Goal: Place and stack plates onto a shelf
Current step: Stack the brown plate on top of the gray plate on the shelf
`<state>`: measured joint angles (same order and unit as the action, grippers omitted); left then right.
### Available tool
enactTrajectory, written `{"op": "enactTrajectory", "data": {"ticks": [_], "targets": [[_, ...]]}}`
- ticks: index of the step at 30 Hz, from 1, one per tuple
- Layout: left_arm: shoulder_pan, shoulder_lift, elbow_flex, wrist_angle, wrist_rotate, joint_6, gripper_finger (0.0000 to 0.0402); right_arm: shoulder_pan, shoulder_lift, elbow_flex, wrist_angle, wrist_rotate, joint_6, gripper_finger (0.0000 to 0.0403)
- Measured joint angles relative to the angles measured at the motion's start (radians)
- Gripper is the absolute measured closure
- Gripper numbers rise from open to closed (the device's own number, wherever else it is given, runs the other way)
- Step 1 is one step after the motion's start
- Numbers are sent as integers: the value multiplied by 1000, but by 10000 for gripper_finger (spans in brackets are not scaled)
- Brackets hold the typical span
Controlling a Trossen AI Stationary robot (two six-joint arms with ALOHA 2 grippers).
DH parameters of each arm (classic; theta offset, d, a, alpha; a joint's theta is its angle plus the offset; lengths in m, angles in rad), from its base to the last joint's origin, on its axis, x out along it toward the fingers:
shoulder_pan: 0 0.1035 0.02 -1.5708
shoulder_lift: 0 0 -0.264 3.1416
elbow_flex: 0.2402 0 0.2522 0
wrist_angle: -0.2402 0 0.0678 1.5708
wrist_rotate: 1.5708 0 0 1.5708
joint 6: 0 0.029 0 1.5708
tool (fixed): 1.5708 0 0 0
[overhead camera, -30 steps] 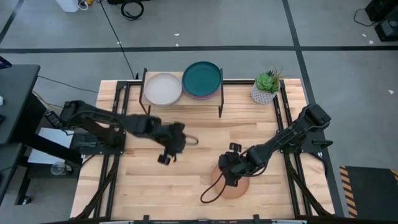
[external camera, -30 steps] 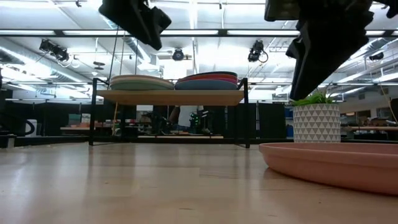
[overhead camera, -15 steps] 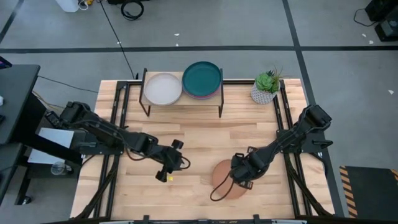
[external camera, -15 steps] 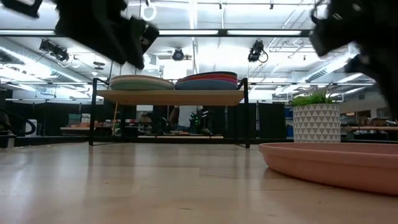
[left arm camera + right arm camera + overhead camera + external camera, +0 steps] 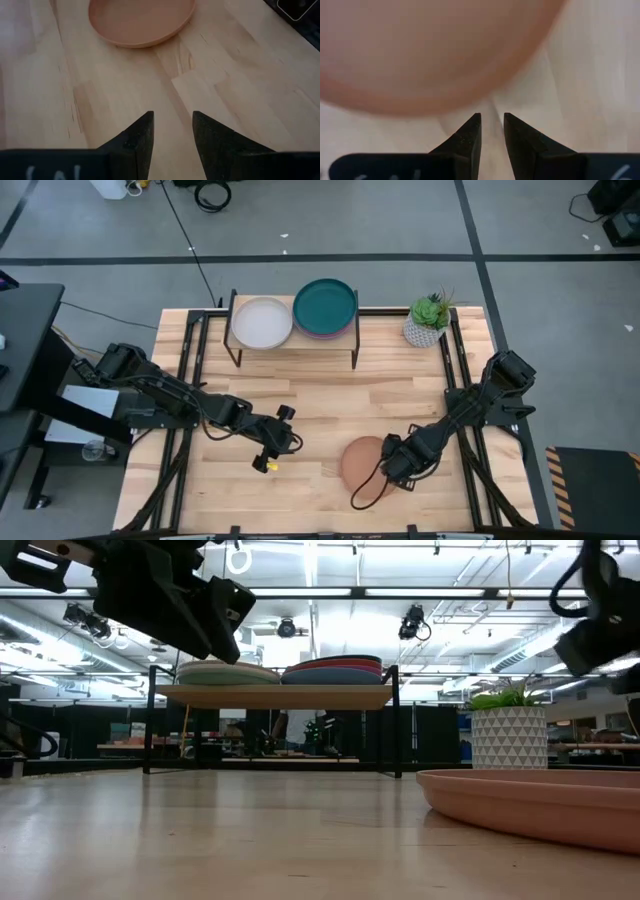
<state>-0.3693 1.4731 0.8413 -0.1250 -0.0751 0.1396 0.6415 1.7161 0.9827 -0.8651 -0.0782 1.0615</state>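
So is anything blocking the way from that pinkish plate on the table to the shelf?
Nothing visible. Bare table lies between the salmon plate and the shelf. The right tool sits at the plate's edge, the left tool off to its side.

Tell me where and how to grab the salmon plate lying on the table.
Grip the salmon plate by its raised rim on the edge nearest the right tool, which sits beside it. It lies flat and shallow on the table, so pinching the rim, one finger inside, looks the likeliest hold.

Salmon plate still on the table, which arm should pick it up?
Right, probably. The right hand sits at the salmon plate's rim, fingers slightly apart and empty. The left hand hangs farther off over bare table.
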Motion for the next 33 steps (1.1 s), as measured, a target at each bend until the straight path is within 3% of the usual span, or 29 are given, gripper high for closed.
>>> {"op": "enactTrajectory", "data": {"ticks": [9,13,17,26,33], "targets": [[-2,0,0,0,0,29,260,-58,0,-9,391,172,-223,314],[-29,3,0,-9,89,29,260,-76,0,33,306,155,-250,314],[-87,49,5,7,99,29,260,-59,0,53,191,203,-203,314],[-136,305,198,-16,94,108,260,-54,0,54,182,211,-156,314],[-120,418,314,-68,102,164,260,-16,0,55,122,191,-76,314]]}}
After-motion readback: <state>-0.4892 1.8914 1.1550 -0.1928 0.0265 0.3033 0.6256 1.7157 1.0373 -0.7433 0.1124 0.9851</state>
